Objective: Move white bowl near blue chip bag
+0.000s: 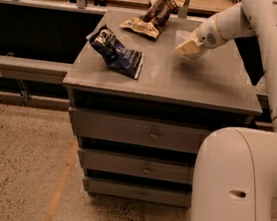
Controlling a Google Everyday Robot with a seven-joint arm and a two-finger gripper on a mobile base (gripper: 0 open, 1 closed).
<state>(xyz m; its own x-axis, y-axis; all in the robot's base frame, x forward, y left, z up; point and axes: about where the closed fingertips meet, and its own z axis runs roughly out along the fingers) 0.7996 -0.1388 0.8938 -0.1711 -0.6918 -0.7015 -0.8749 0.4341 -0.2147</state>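
The blue bag [116, 53] lies crumpled on the tabletop [202, 85]. Right of the bag, slightly farther back and well apart from it, the gripper [186, 47] has its fingers pinching the near rim of the bowl [183, 36]. Beyond the bag lies a brown bag [150, 19].

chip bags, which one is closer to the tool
The brown-and-tan chip bag at the back of the cabinet top; the tool, at the white bowl, is nearer it than the blue chip bag by the left edge.

Cabinet [197, 84] carries blue chip bag [116, 53], brown chip bag [148, 20]; jaws above its far half
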